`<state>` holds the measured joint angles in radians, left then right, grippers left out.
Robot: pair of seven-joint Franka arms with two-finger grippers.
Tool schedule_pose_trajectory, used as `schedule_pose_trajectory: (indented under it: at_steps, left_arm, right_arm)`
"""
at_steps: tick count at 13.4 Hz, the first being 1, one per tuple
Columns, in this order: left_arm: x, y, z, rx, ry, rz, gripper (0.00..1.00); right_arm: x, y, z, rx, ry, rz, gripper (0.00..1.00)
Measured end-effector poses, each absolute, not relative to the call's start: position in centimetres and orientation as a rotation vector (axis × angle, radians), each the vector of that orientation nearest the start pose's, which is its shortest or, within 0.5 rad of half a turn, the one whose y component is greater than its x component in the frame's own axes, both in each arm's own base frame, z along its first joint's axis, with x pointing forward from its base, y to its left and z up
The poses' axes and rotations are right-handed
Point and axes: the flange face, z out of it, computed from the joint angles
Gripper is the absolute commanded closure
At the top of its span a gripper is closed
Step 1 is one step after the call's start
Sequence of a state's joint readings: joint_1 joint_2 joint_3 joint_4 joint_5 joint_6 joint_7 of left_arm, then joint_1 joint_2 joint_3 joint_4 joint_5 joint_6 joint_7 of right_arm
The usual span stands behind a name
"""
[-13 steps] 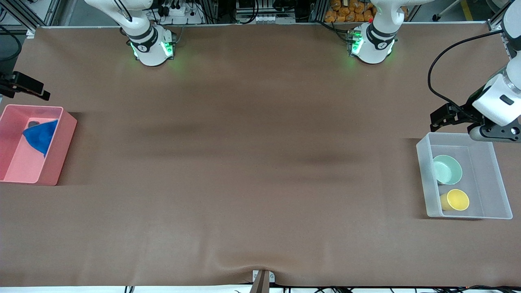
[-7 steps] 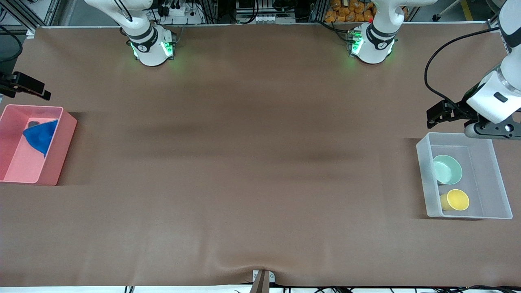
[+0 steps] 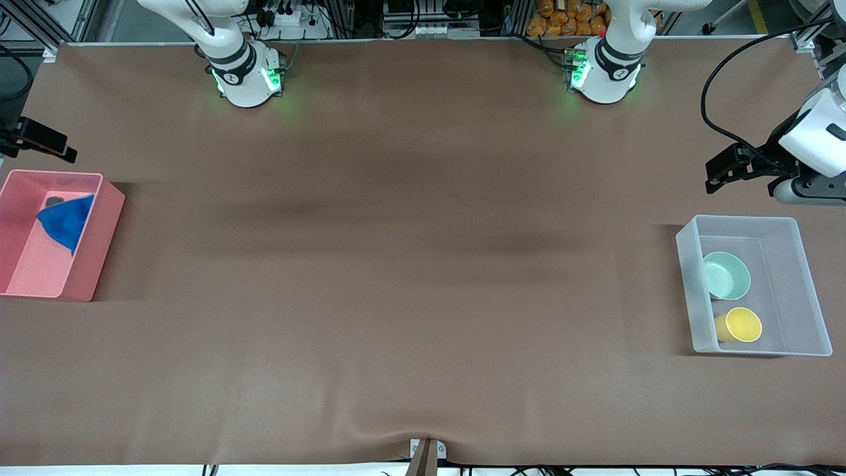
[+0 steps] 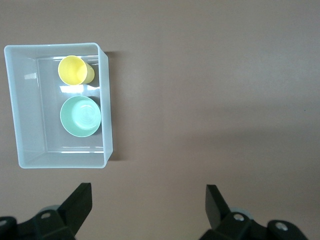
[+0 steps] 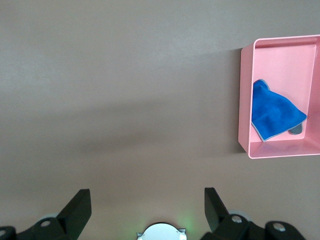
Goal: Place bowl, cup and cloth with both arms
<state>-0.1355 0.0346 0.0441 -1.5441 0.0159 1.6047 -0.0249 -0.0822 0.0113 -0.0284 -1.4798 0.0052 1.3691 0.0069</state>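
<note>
A wide brown table [image 3: 410, 264] seen from a high camera facing two white robot arms whose bases stand along its top edge. At the left arm's end of the table sits a clear plastic bin [image 3: 803, 277] holding a pale mint-green bowl [image 3: 726, 276] and, nearer the front camera, a yellow cup [image 3: 741, 324] standing upright, just beside the bowl but not touching it. The left gripper [image 3: 720, 173] hangs in the air over bare table just past the bin's edge closest to the arm bases; the left wrist view shows its two black fingers [image 4: 80, 202] spread wide apart and holding nothing. At the right arm's end sits a pink bin [image 3: 99, 244] with a crumpled royal-blue cloth [image 3: 65, 221] inside, toward the end closest to the bases. The right gripper [image 3: 46, 142] hangs above the table near that bin, its fingers [image 5: 77, 205] likewise wide apart and empty
</note>
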Motion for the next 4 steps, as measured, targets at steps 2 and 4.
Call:
schedule_pose_trajectory:
  at_steps: [2,4]
  left_arm:
    - [56.66,-5.07,62.41,-3.126,0.104,-0.053,0.0]
    - [56.67,-4.97,62.5,-3.134,0.099,-0.055,0.0]
  right_arm:
    - [53.28,-5.94,64.09,-3.118,0.185,0.205,0.0]
    - [53.23,-6.04,63.45,-3.115,0.188,0.23,0.0]
